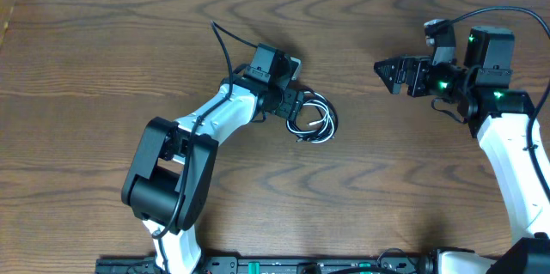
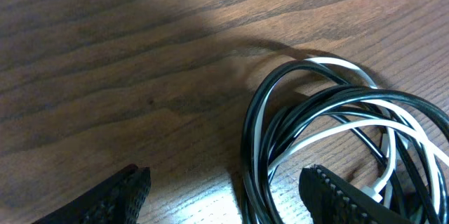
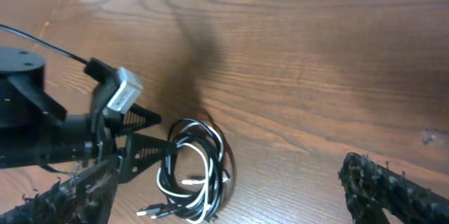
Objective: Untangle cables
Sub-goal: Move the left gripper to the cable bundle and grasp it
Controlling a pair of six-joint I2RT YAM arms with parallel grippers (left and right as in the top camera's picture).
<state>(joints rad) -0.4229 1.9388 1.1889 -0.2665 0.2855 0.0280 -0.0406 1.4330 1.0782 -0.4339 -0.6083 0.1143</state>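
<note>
Two cables: black cable and white cable, wound together into one small coil; I count several loops of each
Tangle: strands touch and cross over one another all round the coil, white running in between the black loops
Coil location: flat on the wood table, near the middle, right at the tip of my left arm
Plug ends: small plugs stick out of one side of the coil, seen from my right wrist camera; I can't tell which plug is on which cord
Left gripper: down low at the coil, fingers apart
Left pads: one over bare wood outside the coil, the other over the loops, so one arc of the coil sits between them; I see no pinch, nothing lifted
Right gripper: fingers spread wide, nothing between them, holding nothing
Right gripper position: above the right side of the table, well apart from the coil, tips pointed toward it
</note>
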